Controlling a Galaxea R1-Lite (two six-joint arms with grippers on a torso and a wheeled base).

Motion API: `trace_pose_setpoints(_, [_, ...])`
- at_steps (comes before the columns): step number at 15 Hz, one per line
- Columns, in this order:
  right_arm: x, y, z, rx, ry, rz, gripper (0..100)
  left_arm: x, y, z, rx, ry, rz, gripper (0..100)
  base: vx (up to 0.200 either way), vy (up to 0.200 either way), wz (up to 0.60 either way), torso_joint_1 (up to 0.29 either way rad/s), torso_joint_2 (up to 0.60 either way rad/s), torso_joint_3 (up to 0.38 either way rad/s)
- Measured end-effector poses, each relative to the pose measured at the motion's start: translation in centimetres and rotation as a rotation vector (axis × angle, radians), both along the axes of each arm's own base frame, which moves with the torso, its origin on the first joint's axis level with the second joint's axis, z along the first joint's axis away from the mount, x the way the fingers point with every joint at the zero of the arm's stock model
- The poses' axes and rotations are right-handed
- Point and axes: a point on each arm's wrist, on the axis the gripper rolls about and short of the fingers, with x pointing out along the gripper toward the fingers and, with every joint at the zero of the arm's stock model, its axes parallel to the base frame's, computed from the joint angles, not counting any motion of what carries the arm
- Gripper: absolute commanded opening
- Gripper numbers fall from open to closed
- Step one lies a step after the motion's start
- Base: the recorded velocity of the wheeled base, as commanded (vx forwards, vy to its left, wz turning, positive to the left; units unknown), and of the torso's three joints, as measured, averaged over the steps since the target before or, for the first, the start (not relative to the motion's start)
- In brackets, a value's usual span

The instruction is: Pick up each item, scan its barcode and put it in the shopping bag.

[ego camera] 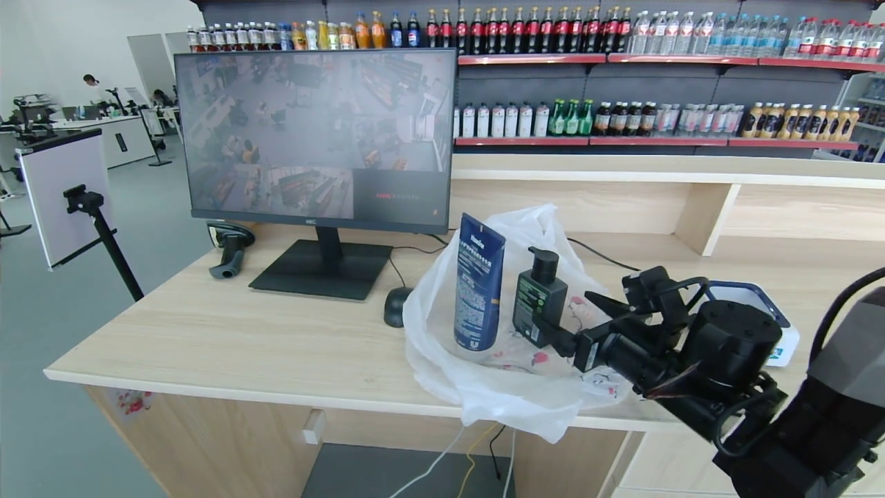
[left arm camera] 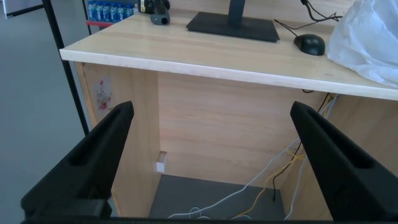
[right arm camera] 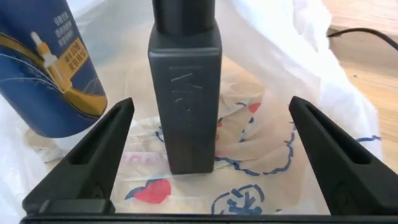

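Observation:
A white plastic shopping bag lies open on the wooden counter. Inside it a blue tube stands upright, and a dark pump bottle stands just to its right. My right gripper is open at the bottle's right side. In the right wrist view the pump bottle stands between the spread fingers without touching them, with the blue tube beside it on the bag. My left gripper is open and holds nothing, below the counter's front edge.
A monitor stands at the back, with a handheld barcode scanner to its left and a mouse by the bag. A blue-and-white device sits behind my right arm. Cables hang under the counter. Drink shelves line the far wall.

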Motion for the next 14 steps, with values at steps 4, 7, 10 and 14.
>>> trace_pose_setpoints(4, [-3.6, -1.5, 2.7, 0.024, -0.045, 0.003, 100, 0.0, 0.0, 0.0, 0.001, 0.002, 0.000, 100, 0.000, 0.000, 0.00, 0.000, 0.00, 0.000])
trace_pose_setpoints(7, [-8.0, -3.5, 3.8, 0.038, -0.051, 0.003, 100, 0.0, 0.0, 0.0, 0.001, 0.002, 0.000, 100, 0.000, 0.000, 0.00, 0.000, 0.00, 0.000])
trace_pose_setpoints(10, [-11.9, -5.4, 5.0, 0.077, -0.096, -0.018, 100, 0.0, 0.0, 0.0, 0.001, 0.003, 0.000, 100, 0.000, 0.000, 0.00, 0.000, 0.00, 0.000])
trace_pose_setpoints(14, [-14.2, -7.0, 6.0, 0.091, -0.133, -0.072, 100, 0.0, 0.0, 0.0, 0.000, 0.003, 0.001, 100, 0.000, 0.000, 0.00, 0.000, 0.00, 0.000])
